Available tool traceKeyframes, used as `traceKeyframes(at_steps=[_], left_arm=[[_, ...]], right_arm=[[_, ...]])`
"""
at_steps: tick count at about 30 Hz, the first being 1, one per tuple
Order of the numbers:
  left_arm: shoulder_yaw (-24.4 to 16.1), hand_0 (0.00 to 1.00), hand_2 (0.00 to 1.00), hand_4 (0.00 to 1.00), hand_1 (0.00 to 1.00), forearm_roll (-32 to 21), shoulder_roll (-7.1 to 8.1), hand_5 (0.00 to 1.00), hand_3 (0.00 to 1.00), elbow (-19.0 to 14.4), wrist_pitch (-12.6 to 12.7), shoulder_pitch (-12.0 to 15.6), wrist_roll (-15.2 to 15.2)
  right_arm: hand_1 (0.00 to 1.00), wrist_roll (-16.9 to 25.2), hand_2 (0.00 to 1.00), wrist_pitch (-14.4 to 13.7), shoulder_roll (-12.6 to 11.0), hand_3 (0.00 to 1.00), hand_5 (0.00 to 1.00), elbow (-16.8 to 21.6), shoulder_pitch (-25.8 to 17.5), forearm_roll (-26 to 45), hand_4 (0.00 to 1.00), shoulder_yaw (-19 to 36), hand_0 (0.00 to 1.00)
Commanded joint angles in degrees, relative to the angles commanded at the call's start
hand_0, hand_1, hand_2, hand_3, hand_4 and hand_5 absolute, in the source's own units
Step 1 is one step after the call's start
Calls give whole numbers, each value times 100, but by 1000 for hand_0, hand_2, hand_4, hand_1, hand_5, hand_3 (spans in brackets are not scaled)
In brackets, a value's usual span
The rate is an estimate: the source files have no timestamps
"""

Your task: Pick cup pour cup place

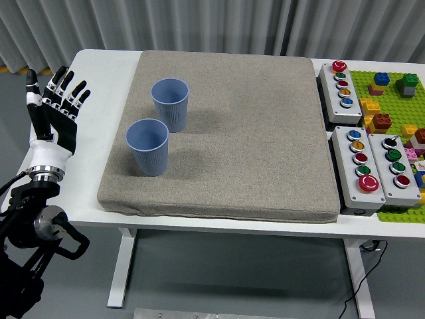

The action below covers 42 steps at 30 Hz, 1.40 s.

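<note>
Two blue cups stand upright on the grey mat (239, 133), both toward its left side: the near cup (148, 145) close to the mat's left edge, the far cup (170, 104) just behind it and a little to the right, the two close but apart. They look like thin ribbed plastic, so probably light, easy to tip and ready to dent under a hard squeeze; whether either holds anything is hard to tell from this angle. A side grasp around the middle of the wall, with gentle pressure, seems the safest hold, keeping clear of the soft rim.

The left hand (54, 109) is raised over the table's (106, 73) left margin, fingers (63, 80) spread apart and holding nothing, well clear of the cups. The right hand is not in view.

There is open mat to the right and in front of the cups for tilting and setting down. The near cup sits close to the mat's left edge, and the button boxes (362, 159) and brick plate (398, 86) crowd the far right
</note>
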Motion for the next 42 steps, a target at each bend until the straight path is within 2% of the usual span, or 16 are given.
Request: traceKeyframes(at_steps=[42], left_arm=[[36, 782, 893, 853, 773, 225, -1, 998, 849, -68, 52, 62, 89]], right_arm=[[600, -31, 508, 18, 11, 577, 2, 17, -59, -58, 2, 49, 640]])
